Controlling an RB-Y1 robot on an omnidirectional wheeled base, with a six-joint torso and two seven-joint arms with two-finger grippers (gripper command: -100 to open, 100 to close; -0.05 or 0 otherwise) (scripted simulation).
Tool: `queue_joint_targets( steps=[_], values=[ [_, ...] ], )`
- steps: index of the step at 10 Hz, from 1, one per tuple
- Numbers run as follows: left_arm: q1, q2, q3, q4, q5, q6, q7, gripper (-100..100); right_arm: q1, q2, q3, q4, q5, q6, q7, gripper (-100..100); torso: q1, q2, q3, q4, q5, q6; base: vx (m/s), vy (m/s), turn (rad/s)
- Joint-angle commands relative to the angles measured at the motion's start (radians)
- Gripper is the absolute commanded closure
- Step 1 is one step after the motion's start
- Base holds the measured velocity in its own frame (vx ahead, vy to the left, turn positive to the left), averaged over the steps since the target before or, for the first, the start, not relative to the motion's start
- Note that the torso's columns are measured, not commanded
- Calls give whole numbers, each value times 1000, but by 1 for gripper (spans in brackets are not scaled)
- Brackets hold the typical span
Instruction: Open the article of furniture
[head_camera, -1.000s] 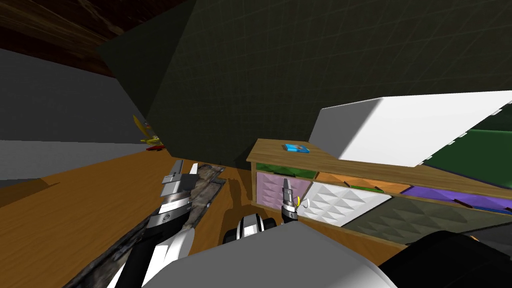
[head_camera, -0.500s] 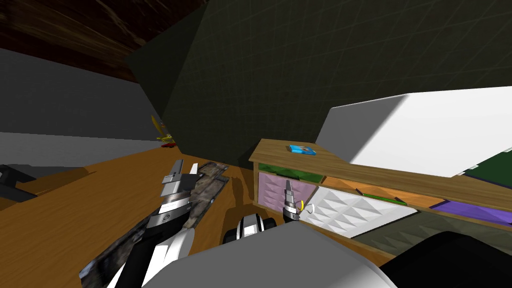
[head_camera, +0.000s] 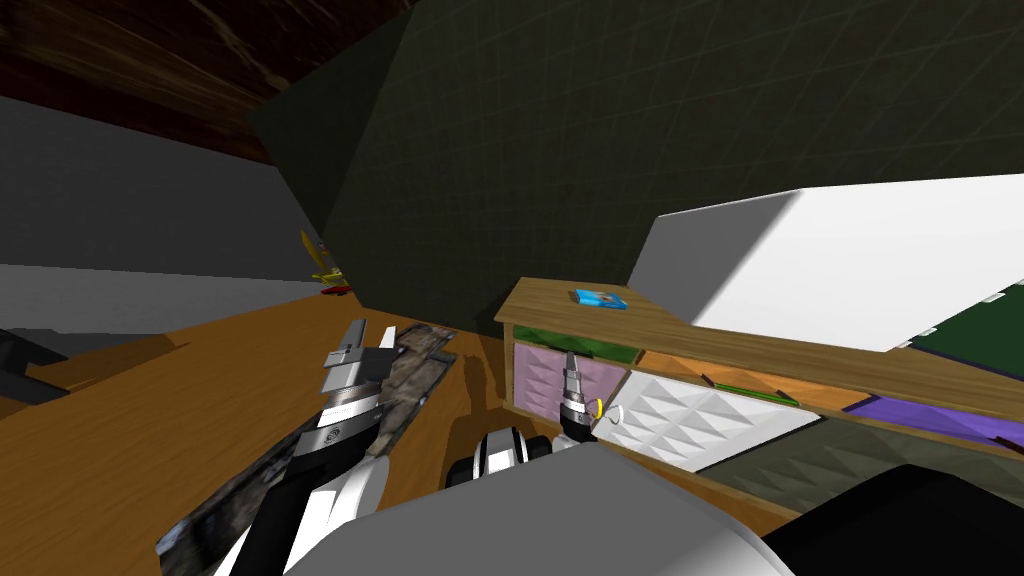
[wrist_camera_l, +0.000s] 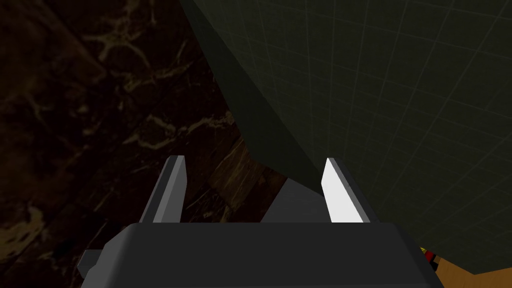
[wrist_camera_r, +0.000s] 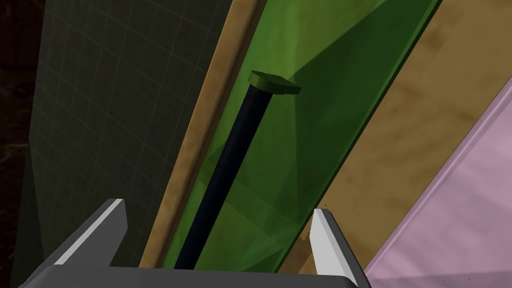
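**Right hand open at the green drawer's handle**

Your right wrist view gives you what the head view cannot. The dark bar handle (wrist_camera_r: 231, 160) of the green drawer (wrist_camera_r: 320, 115) ends in a small green mount. It runs up from between the two fingers of the right hand (wrist_camera_r: 218, 206). Those fingers stand wide apart, released, and neither touches the bar, which lies nearer one finger than the other. Beside the green front you see the unit's wooden frame (wrist_camera_r: 395, 150) and a strip of the lilac drawer (wrist_camera_r: 465, 210).

Your head view places it all. The wooden drawer unit (head_camera: 555, 308) stands on the wooden floor (head_camera: 150, 420). The right hand sits at the unit's end, in front of the lilac drawer, with its tips up at the green drawer just under the top. From here the handle is too small to make out.

A flat blue item (head_camera: 600, 297) lies on the unit's top near that end corner, and any print on it cannot be read. A big white block (head_camera: 830, 260) hides the back part of the top and is cut off at the picture's edge. You cannot tell whether it rests on the unit.

Your left hand (head_camera: 370, 335) hovers over a marbled rug (head_camera: 420, 365), well apart from the unit, fingers spread and holding nothing.
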Motion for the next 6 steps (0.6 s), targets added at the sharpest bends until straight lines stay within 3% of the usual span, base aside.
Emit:
queue_joint_targets(
  steps=[1, 2, 5, 6],
  values=[
    [0, 0, 0, 0, 0, 0, 0, 0, -13, 4, -4, -2, -2, 15, 9, -100, 0, -1, -1, 0, 1, 0, -14, -11, 3],
    [0, 0, 0, 0, 0, 0, 0, 0, 10, -5, 3, 6, 0, -12, -9, 100, 1, -2, -1, 0, 1, 0, 19, 27, 18],
    [0, 0, 0, 0, 0, 0, 0, 0, 43, -13, 19, 46, 5, -74, -50, 100, 2, -1, -1, 0, 1, 0, 37, 52, 11],
    [0, 0, 0, 0, 0, 0, 0, 0, 43, -14, 16, 26, 4, -56, -38, 100, 1, 0, 0, 0, 0, 0, 17, 24, -1]
  ],
)
